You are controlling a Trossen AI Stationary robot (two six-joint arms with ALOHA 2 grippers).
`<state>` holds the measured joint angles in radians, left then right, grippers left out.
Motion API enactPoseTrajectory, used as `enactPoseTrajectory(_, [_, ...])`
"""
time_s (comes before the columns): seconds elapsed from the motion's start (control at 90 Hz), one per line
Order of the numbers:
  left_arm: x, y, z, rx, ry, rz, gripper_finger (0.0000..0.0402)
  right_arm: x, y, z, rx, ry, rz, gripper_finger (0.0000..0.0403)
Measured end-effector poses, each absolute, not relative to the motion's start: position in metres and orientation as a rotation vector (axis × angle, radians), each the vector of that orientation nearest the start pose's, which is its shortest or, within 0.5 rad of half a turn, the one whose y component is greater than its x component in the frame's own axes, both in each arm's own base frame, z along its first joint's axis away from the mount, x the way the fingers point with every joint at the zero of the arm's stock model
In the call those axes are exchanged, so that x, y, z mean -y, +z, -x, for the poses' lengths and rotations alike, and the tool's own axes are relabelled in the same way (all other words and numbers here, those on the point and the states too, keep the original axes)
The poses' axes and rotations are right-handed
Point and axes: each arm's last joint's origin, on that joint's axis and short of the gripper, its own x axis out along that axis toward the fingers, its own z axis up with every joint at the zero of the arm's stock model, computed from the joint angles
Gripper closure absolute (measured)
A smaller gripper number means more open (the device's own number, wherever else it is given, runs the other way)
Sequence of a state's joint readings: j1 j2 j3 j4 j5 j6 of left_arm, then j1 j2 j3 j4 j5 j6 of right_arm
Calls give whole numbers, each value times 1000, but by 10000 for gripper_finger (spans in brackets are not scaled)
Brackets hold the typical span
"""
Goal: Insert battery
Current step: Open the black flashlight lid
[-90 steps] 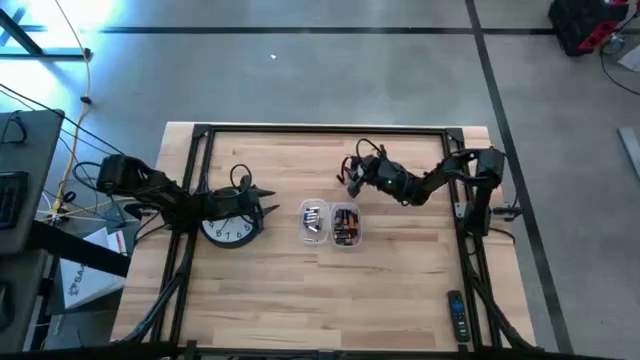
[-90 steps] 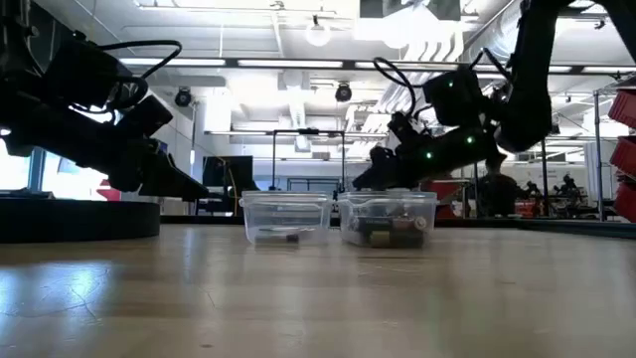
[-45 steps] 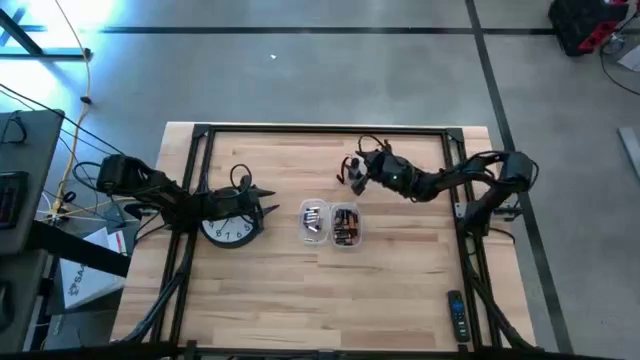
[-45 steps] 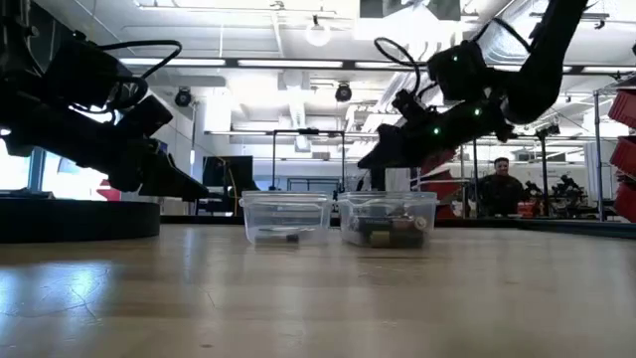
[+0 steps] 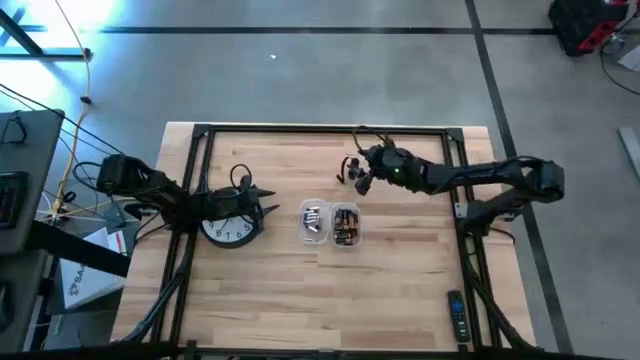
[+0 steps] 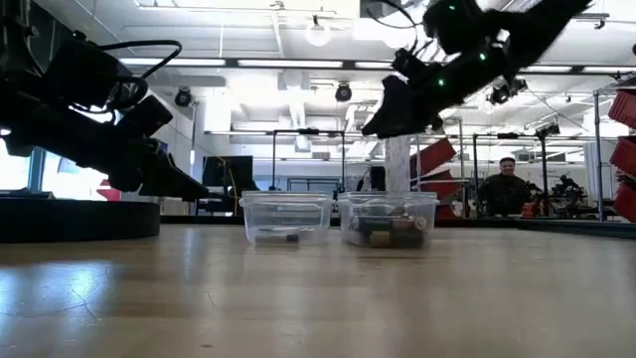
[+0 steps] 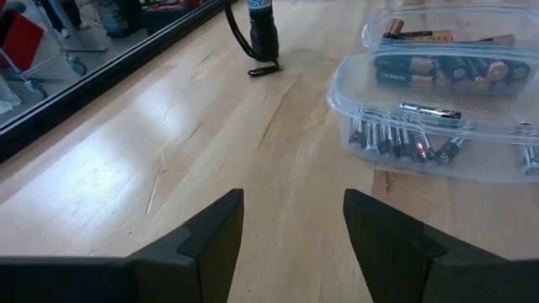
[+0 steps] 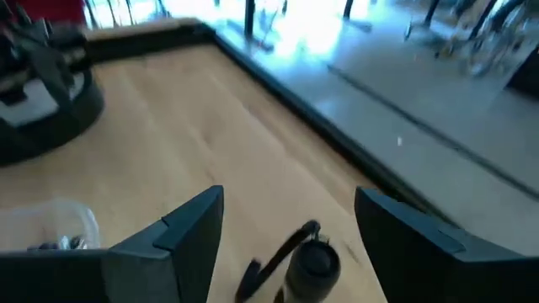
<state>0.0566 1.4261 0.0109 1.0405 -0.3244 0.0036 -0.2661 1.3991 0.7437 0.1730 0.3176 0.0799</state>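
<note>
Two clear tubs (image 5: 331, 222) of batteries (image 7: 421, 143) sit mid-worktop (image 5: 300, 290). Right gripper (image 5: 356, 176), fingers spread and empty, hangs raised beyond them. Left gripper (image 5: 268, 208), fingers apart and empty, rests low beside the clock (image 5: 228, 230), near the tubs.

A round white-faced clock (image 5: 229, 230) lies flat on the bench, well to the left of two clear tubs (image 5: 331, 223) that touch side by side; both tubs hold loose batteries (image 7: 438, 71), lying jumbled.
</note>
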Motion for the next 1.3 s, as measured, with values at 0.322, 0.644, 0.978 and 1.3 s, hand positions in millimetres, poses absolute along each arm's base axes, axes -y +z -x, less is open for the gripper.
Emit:
enactPoseTrajectory(0.322, [-19,97,-167,-374,376,-54,212,98,265,-281,-653,-613,-273,167])
enactPoseTrajectory(0.644, [-19,97,-167,-375,376,-54,212,100,279,-276,-735,-618,-344,167])
enactPoseTrajectory(0.978, [-21,105,-177,-318,390,-15,212,100,266,-283,-800,-531,-375,167])
enactPoseTrajectory(1.3, [-25,119,-196,-242,426,77,212,121,252,-283,-841,-585,-434,167])
